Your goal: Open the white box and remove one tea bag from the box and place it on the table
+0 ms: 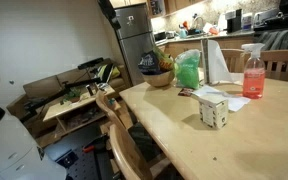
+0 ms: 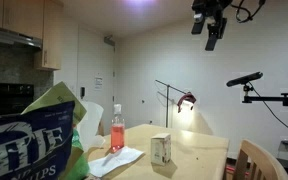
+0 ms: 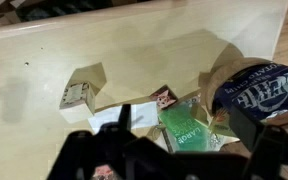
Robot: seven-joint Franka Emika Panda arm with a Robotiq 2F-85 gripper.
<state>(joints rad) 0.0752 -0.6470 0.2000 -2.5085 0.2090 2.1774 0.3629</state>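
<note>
The white box (image 1: 214, 112) stands upright on the light-wood table (image 1: 244, 145), with dark printed marks on its sides. It also shows in an exterior view as the box (image 2: 161, 148) and in the wrist view as the box (image 3: 79, 92), seen from far above. My gripper (image 2: 211, 38) hangs high over the table, well apart from the box. In the wrist view the gripper (image 3: 184, 128) is open, its dark fingers (image 3: 124, 118) spread with nothing between them. The tea bag is on the table near the green bag.
A spray bottle (image 1: 253, 72) of pink liquid stands behind the box beside white paper sheets (image 1: 234, 100). A green bag (image 1: 187, 70) and a bowl (image 1: 156, 76) sit at the far end. A blue chip bag (image 3: 259, 90) lies nearby. A wooden chair (image 1: 119, 140) stands at the table's edge.
</note>
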